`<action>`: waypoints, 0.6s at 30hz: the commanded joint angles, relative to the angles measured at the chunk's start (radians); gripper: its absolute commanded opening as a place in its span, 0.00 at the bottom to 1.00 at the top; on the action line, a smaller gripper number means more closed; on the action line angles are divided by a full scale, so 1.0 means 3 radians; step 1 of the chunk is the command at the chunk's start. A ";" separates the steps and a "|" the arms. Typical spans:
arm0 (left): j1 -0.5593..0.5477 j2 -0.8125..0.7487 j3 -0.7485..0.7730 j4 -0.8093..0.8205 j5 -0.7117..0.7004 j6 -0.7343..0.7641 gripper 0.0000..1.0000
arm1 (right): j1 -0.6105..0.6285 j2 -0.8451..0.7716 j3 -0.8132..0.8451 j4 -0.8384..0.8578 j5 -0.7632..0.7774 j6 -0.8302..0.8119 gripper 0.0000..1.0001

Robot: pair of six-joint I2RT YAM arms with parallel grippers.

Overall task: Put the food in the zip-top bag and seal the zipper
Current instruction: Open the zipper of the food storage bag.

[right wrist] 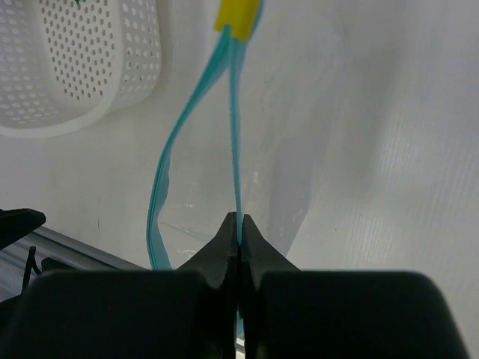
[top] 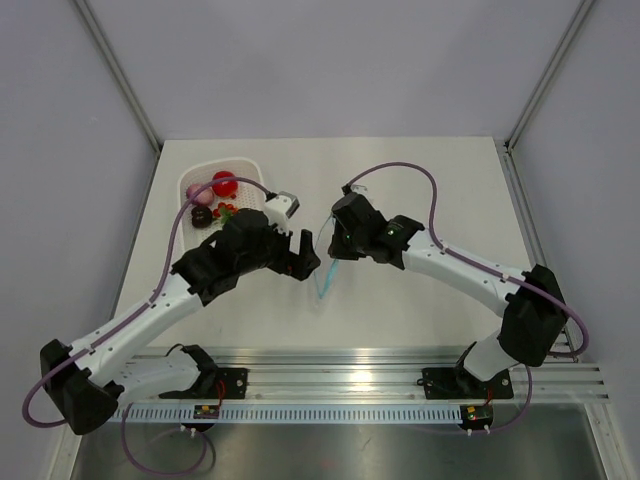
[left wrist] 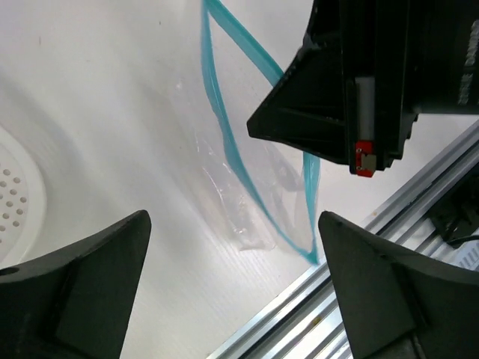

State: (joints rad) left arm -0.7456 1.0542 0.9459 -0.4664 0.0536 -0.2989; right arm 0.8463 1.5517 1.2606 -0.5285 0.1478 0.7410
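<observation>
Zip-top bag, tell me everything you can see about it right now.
The zip-top bag is small, clear, crinkled plastic with a teal zipper strip along its mouth and a yellow slider at one end. The mouth gapes, its two strips bowed apart. No food shows inside. It is at the middle of the table, between the arms. The right arm's fingers are shut on one strip; the left arm's fingers, open, seem clear of it.

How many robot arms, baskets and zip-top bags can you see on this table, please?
Robot arms: 2
White perforated basket: 1
Zip-top bag: 1
Total: 4
</observation>
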 commanded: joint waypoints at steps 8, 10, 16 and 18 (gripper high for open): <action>0.0026 0.0274 0.0304 0.0204 0.0225 -0.0527 0.89 | 0.0012 -0.0294 -0.0065 0.0289 0.0004 -0.0333 0.00; 0.0026 0.0387 0.0273 0.0286 0.0231 -0.0644 0.82 | 0.0012 -0.0309 -0.0076 0.0294 -0.0002 -0.0333 0.00; 0.0026 0.0602 0.0278 0.0378 0.0179 -0.0727 0.62 | 0.0012 -0.0412 -0.0127 0.0294 -0.0033 -0.0338 0.00; 0.0026 0.0684 0.0283 0.0389 0.0138 -0.0747 0.45 | 0.0017 -0.0432 -0.0152 0.0274 -0.0007 -0.0338 0.00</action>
State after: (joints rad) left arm -0.7406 1.2430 1.0134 -0.4171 0.0940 -0.5003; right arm 0.8463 1.4708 1.2186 -0.4816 0.1394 0.6559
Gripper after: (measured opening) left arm 0.505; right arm 0.018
